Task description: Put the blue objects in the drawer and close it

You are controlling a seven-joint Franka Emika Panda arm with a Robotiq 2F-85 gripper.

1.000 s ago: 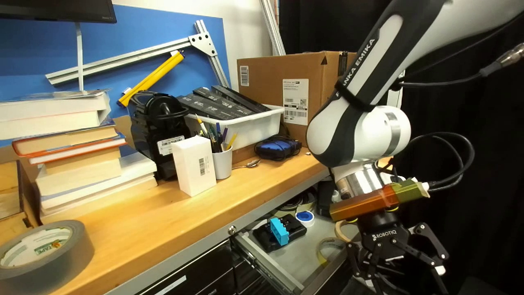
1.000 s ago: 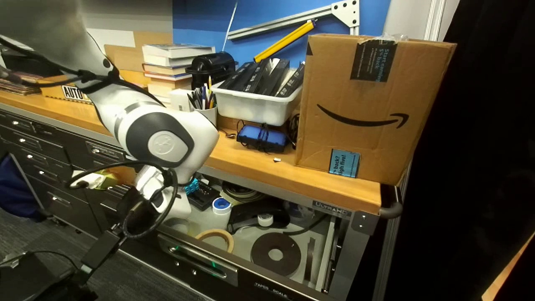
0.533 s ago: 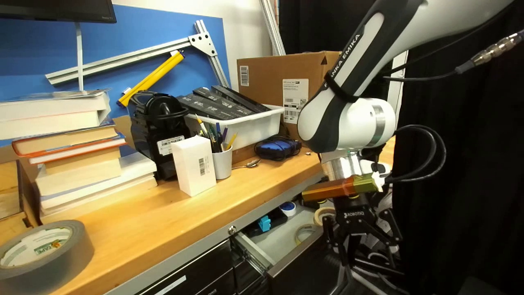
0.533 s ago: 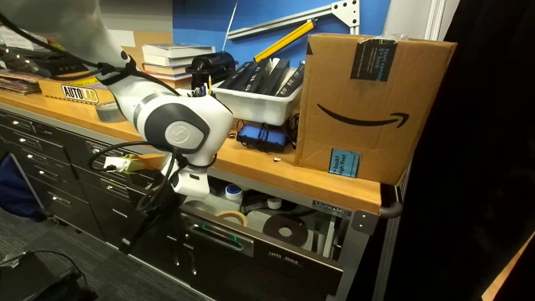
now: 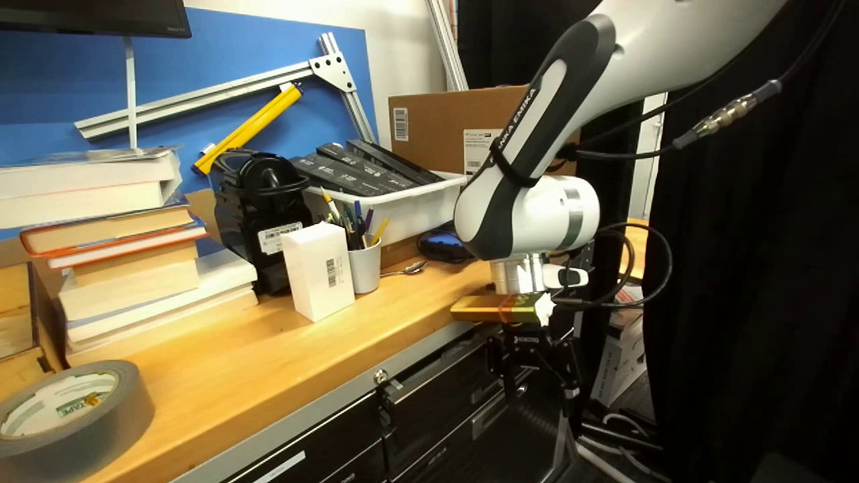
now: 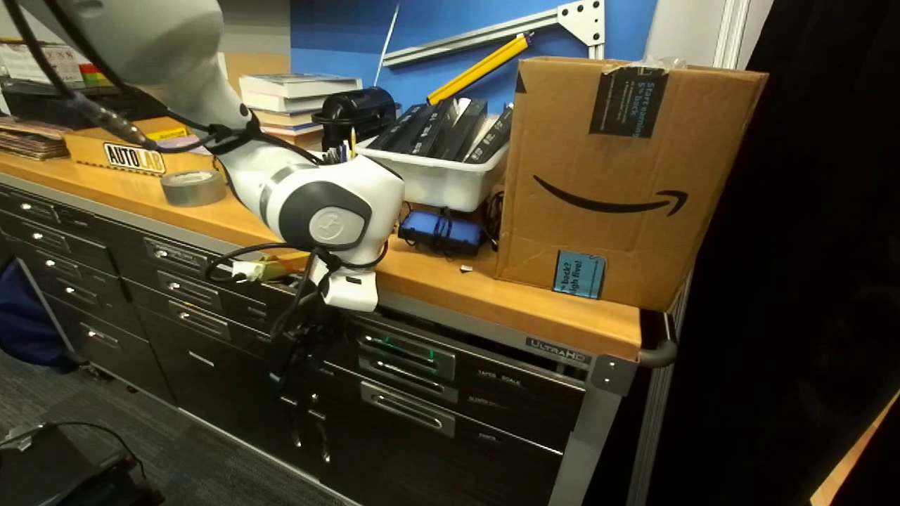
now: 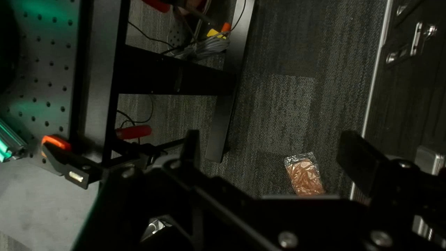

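The grey drawer's dark front (image 5: 436,386) is pushed in almost flush with the bench, with a narrow dark gap above it; it also shows in an exterior view (image 6: 520,376). The small cyan-blue item is hidden, as the drawer's inside does not show. The dark-blue pad (image 6: 441,230) lies on the worktop with a black cord around it, partly behind the arm in an exterior view (image 5: 443,245). My gripper (image 5: 540,394) points down just in front of the drawer front; I cannot tell whether it touches. The wrist view shows its fingers (image 7: 271,153) wide apart with nothing between them.
A large cardboard box (image 6: 619,183) and a white bin (image 6: 429,179) stand behind the pad. A white box (image 5: 318,272), a pen cup (image 5: 365,267) and grey tape (image 5: 70,416) are on the worktop (image 5: 268,362). Lower drawer handles (image 6: 408,407) protrude below.
The drawer has slid from open to nearly shut, hiding the cyan-blue item inside. The arm and gripper have moved toward the bench with it. The dark-blue pad has not moved.
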